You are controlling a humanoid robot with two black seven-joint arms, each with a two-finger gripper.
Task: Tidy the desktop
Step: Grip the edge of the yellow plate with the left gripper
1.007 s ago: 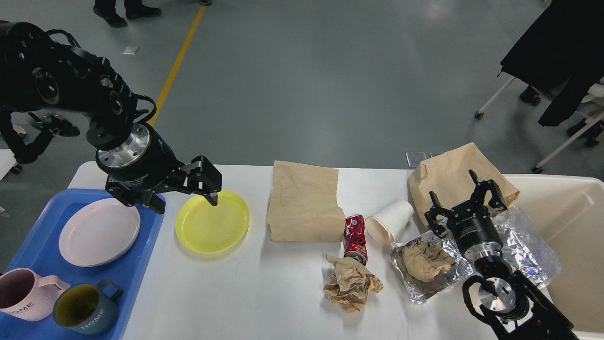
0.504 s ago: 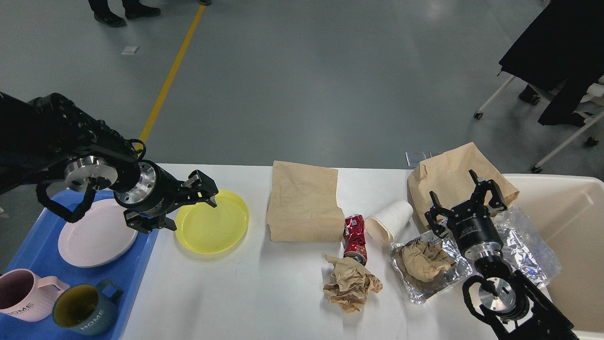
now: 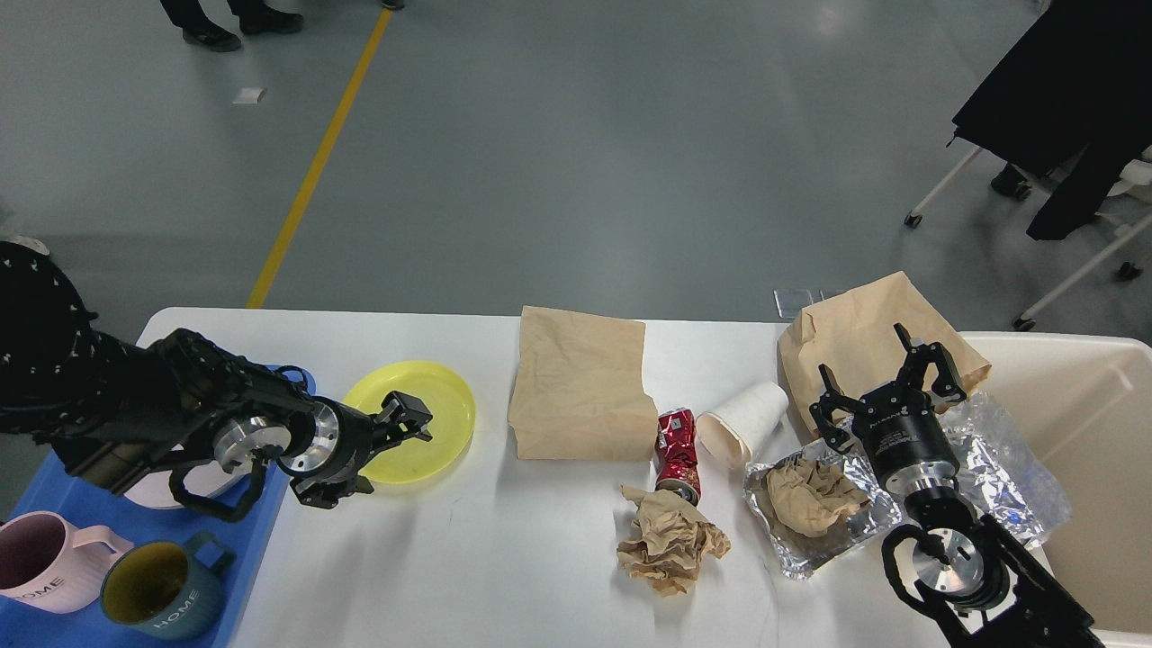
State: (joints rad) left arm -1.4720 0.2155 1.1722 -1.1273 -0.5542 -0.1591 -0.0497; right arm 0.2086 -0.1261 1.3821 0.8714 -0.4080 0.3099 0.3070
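Left gripper [image 3: 378, 454] reaching low at the yellow plate [image 3: 423, 423]

Its fingers straddle the plate's near rim, spread, not yet gripping; right gripper [image 3: 886, 387] hangs spread and empty above foil; the desktop [image 3: 486, 558] stretches beneath, littered; a shallow pinch could slip off the rim.

On desktop [image 3: 468, 576]: tray [image 3: 54, 490] at left edge, two mugs [image 3: 40, 562] [image 3: 157, 589] in its near end. Plate [image 3: 432, 414] just right of tray. Flat paper bag [image 3: 580, 387] at centre, can [image 3: 678, 450] right of it, crumpled paper [image 3: 670, 540] before can. Tipped cup [image 3: 742, 423] right of can. Foil tray [image 3: 814, 522] holding paper wad further right. Bin [image 3: 1089, 468] at far right.
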